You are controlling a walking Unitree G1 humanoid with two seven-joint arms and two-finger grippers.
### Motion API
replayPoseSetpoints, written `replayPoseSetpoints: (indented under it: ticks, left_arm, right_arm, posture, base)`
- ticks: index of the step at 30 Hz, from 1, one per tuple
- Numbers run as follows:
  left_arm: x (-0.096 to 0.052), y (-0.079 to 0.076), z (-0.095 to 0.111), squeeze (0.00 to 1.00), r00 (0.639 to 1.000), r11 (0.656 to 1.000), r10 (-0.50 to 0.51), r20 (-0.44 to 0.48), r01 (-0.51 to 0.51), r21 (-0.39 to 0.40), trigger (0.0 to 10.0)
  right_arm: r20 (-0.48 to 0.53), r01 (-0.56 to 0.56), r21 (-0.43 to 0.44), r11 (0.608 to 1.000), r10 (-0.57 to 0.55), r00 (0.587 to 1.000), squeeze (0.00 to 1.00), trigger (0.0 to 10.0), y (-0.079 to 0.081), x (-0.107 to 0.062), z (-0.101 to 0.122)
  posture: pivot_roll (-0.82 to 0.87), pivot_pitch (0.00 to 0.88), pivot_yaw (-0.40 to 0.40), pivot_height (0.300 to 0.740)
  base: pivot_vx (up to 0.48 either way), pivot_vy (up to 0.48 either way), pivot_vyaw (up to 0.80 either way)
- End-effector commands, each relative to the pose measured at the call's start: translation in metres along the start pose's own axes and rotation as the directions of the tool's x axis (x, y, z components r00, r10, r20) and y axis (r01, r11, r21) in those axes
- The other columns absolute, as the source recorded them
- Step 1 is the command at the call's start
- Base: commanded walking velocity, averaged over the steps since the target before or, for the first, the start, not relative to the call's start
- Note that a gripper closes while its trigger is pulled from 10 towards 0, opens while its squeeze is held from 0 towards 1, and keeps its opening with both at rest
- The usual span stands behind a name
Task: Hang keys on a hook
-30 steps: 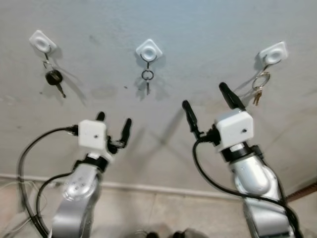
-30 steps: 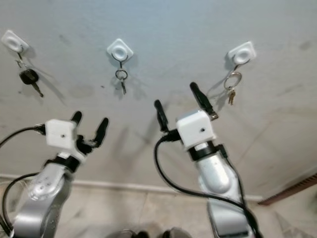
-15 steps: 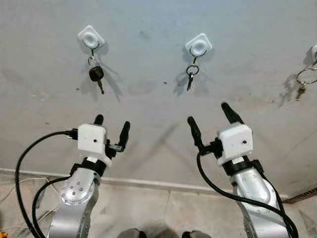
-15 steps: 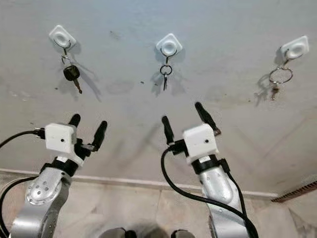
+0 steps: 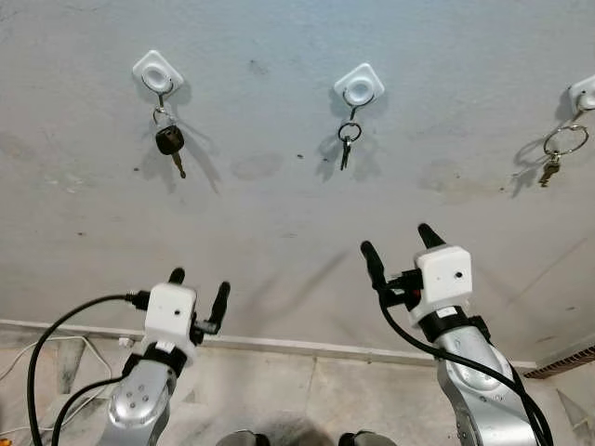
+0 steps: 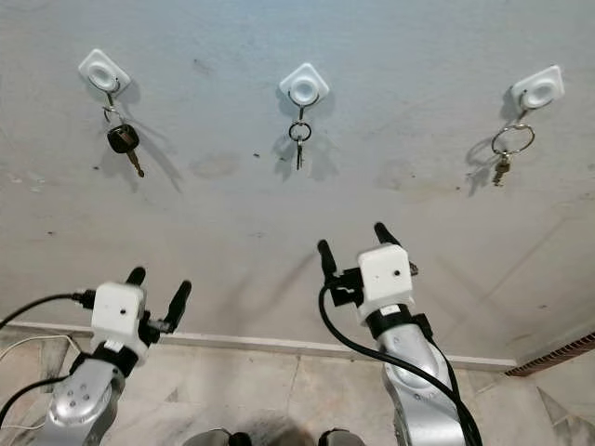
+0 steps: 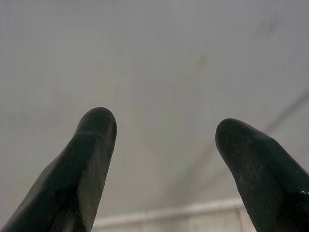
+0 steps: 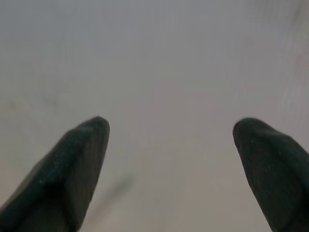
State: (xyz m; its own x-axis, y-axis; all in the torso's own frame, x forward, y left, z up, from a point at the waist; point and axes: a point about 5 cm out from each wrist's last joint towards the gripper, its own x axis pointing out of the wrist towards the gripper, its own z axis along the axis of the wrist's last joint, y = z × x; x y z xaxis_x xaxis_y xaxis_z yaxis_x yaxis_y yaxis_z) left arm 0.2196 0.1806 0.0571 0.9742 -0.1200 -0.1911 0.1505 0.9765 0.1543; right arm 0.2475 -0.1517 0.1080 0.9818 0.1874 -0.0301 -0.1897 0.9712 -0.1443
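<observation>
Three white hooks are fixed high on the grey wall. From the left hook hangs a black-headed key. A small key on a ring dangles from the middle hook. The right hook carries a large ring with a brass key. My left gripper is open and empty, low at the left, well below the keys. Open and empty too, my right gripper is raised a little higher, below and right of the middle hook. Both wrist views look between spread fingers at bare wall.
A white skirting board runs along the foot of the wall above a tiled floor. Black cables loop beside my left arm. A dark strip lies at the lower right corner of the wall.
Both arms have lowered away from the hooks, the left about as much as the right. The camera has shifted, so the hooks sit further left than half a second ago.
</observation>
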Motion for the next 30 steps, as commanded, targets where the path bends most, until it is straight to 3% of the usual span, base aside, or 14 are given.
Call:
replayPoseSetpoints:
  ticks: [1,4,7,10,12,17,18,19,20,22,24,27,30]
  left_arm:
    - [-0.005,0.003,-0.019,0.00,0.997,1.000,-0.001,-0.074,0.001,-0.009,10.0]
    - [-0.008,0.006,-0.036,0.00,0.993,1.000,0.003,-0.120,-0.001,0.019,10.0]
    - [-0.010,0.007,-0.060,0.00,0.977,0.999,0.015,-0.212,-0.006,0.042,10.0]
    - [-0.009,0.007,-0.076,0.00,0.964,0.998,0.007,-0.264,0.010,0.063,10.0]
    - [-0.008,0.006,-0.097,0.00,0.930,0.997,0.031,-0.366,-0.002,0.080,10.0]
    - [-0.009,-0.003,-0.117,0.00,0.882,0.998,-0.001,-0.472,0.027,0.049,10.0]
    - [-0.010,-0.011,-0.128,0.00,0.840,0.999,-0.038,-0.542,0.050,0.007,10.0]
    - [-0.010,-0.011,-0.128,0.00,0.840,0.999,-0.038,-0.542,0.050,0.007,10.0]
    - [-0.011,-0.017,-0.133,0.00,0.818,0.997,-0.069,-0.571,0.077,-0.010,10.0]
    - [-0.011,-0.018,-0.135,0.00,0.803,0.996,-0.077,-0.592,0.087,-0.012,10.0]
    - [-0.015,-0.019,-0.143,0.00,0.756,0.995,-0.074,-0.651,0.098,0.000,10.0]
    - [-0.017,-0.018,-0.146,0.00,0.731,0.994,-0.064,-0.679,0.108,0.023,10.0]
    - [-0.021,-0.015,-0.150,0.00,0.706,0.986,-0.071,-0.705,0.155,0.055,10.0]
  right_arm:
    - [-0.111,0.000,0.014,1.000,0.001,0.994,0.00,10.0,-0.003,-0.006,-0.024]
    - [-0.195,0.007,0.044,0.999,0.002,0.981,0.00,10.0,-0.004,-0.010,-0.045]
    - [-0.338,0.009,0.080,0.997,0.019,0.941,0.00,10.0,0.000,-0.017,-0.083]
    - [-0.389,0.032,0.125,0.992,0.019,0.921,0.00,10.0,0.002,-0.019,-0.101]
    - [-0.506,0.014,0.094,0.995,0.035,0.862,0.00,10.0,0.007,-0.023,-0.128]
    - [-0.567,0.061,0.153,0.986,0.037,0.823,0.00,10.0,0.011,-0.025,-0.146]
    - [-0.616,0.014,0.114,0.993,0.060,0.785,0.00,10.0,0.015,-0.027,-0.157]
    - [-0.616,0.014,0.114,0.993,0.060,0.785,0.00,10.0,0.015,-0.027,-0.157]
    - [-0.659,-0.051,0.073,0.996,0.086,0.748,0.00,10.0,0.018,-0.031,-0.165]
    - [-0.676,-0.058,0.076,0.995,0.094,0.731,0.00,10.0,0.019,-0.032,-0.169]
    - [-0.729,-0.107,0.057,0.993,0.115,0.675,0.00,10.0,0.020,-0.040,-0.177]
    - [-0.765,-0.157,0.017,0.987,0.114,0.634,0.00,10.0,0.019,-0.047,-0.183]
    - [-0.769,-0.116,0.026,0.993,0.094,0.632,0.00,10.0,0.013,-0.049,-0.185]
  posture:
    - [-0.02,0.166,0.011,0.740]
    - [-0.03,0.165,0.013,0.740]
    - [-0.03,0.160,0.018,0.740]
    - [-0.03,0.158,0.018,0.740]
    - [-0.03,0.149,0.019,0.740]
    - [-0.03,0.142,0.017,0.740]
    - [-0.03,0.139,0.014,0.740]
    - [-0.03,0.139,0.014,0.740]
    - [-0.03,0.133,0.015,0.740]
    - [-0.03,0.134,0.014,0.740]
    - [-0.03,0.127,0.011,0.740]
    - [-0.03,0.125,0.008,0.740]
    - [-0.02,0.124,0.005,0.740]
  base:
    - [0.000,0.000,0.00]
    - [0.000,0.000,0.00]
    - [0.000,0.000,0.00]
    - [0.000,0.000,0.00]
    - [0.000,0.000,0.00]
    - [0.000,0.000,0.00]
    - [0.000,0.000,0.00]
    - [0.000,0.000,0.00]
    - [0.000,0.000,0.00]
    - [0.000,0.000,0.00]
    - [0.000,0.000,0.00]
    - [0.000,0.000,0.00]
    - [0.000,0.000,0.00]
